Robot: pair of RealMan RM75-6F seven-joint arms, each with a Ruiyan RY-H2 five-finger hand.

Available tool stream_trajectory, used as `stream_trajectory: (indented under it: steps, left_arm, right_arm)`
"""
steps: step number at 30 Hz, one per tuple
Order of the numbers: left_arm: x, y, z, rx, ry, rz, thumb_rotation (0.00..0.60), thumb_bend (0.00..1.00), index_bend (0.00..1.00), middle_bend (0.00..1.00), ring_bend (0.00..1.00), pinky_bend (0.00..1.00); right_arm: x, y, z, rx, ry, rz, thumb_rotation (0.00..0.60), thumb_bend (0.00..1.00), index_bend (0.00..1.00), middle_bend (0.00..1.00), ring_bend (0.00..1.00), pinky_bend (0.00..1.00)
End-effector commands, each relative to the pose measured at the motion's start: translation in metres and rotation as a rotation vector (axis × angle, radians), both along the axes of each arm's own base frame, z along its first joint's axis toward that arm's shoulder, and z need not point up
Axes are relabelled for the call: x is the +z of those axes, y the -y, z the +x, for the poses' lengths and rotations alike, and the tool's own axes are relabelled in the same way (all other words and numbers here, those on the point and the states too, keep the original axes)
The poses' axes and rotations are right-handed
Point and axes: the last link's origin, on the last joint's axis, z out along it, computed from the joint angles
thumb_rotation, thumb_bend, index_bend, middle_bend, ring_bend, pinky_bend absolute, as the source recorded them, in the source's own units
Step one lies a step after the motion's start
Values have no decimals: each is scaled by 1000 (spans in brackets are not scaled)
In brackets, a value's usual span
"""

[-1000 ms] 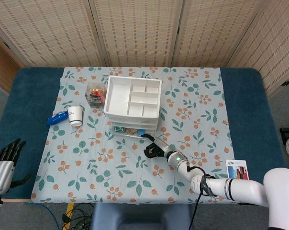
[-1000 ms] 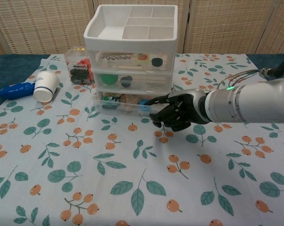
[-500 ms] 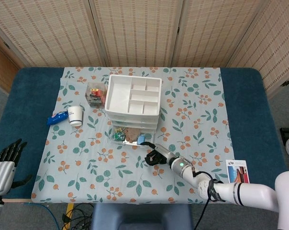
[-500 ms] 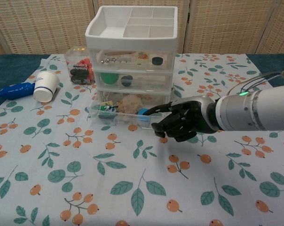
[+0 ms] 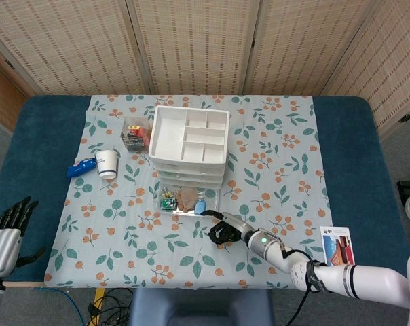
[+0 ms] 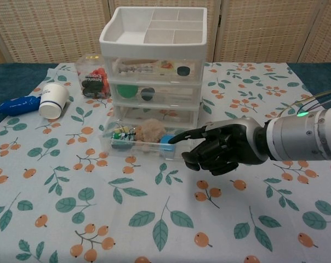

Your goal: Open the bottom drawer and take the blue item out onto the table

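The right hand [image 6: 220, 152] is reaching in from the right side of the table [image 5: 49, 136], its fingers curling in loosely while one finger is stretching out and touching the front right corner of the bottom drawer [image 6: 143, 143]; it is holding nothing else that shows. That drawer is standing pulled well out from the white drawer unit [image 6: 154, 66], which is sitting on the flowered cloth [image 6: 154, 219] with an open divided tray on top. The blue item [image 6: 166, 139] is lying inside the pulled-out drawer at its right end, just beside the outstretched fingertip, next to a brownish lump [image 6: 149, 131] and some small green bits. The left hand [image 5: 7, 231] is resting well apart at the near left edge of the table, its fingers spreading wide and gripping nothing. Left of the drawer unit, a paper cup [image 6: 52, 100] is lying on its side beside a blue tube [image 6: 17, 104], and a clear box [image 6: 91, 82] of small things is standing against the unit. A card [image 5: 336, 244] is lying near the right edge.
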Motion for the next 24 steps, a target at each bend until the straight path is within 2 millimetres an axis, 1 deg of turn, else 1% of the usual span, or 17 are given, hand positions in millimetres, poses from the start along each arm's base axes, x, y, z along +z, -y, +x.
stream_trajectory:
  steps: [1, 3, 7, 10, 13, 18, 22, 24]
  left_arm:
    - [0, 0, 0, 0, 0, 1, 600, 176, 36, 0, 34, 94]
    - [1, 1, 0, 1, -1, 3, 600, 176, 36, 0, 34, 94]
    - [2, 1, 2, -5, -1, 3, 600, 176, 36, 0, 34, 94]
    - [2, 1, 2, -6, -1, 5, 600, 176, 36, 0, 33, 94]
    - [3, 1, 3, -8, 0, 7, 600, 176, 36, 0, 33, 94]
    - [2, 1, 4, -12, 0, 4, 600, 176, 36, 0, 34, 94]
    - [1, 1, 5, -12, 1, 5, 600, 176, 36, 0, 34, 94]
    - [1, 2, 5, -10, 1, 4, 600, 176, 36, 0, 33, 94]
  right_arm:
    - [2, -2, 1, 1, 9, 4, 600, 567, 105, 715, 945, 1000]
    - [3, -4, 1, 9, 10, 9, 600, 567, 102, 711, 945, 1000]
    - [8, -5, 0, 19, 15, -6, 600, 567, 12, 698, 944, 1000]
    - [18, -4, 4, 43, 26, -41, 600, 567, 0, 695, 942, 1000]
    - [33, -4, 10, 113, 21, -95, 600, 567, 0, 687, 932, 1000]
    - [59, -2, 22, 297, -38, -210, 600, 567, 0, 664, 881, 1000]
    - [75, 5, 31, 484, -143, -326, 600, 567, 0, 657, 855, 1000]
    - [78, 8, 35, 570, -195, -361, 600, 567, 13, 657, 846, 1000]
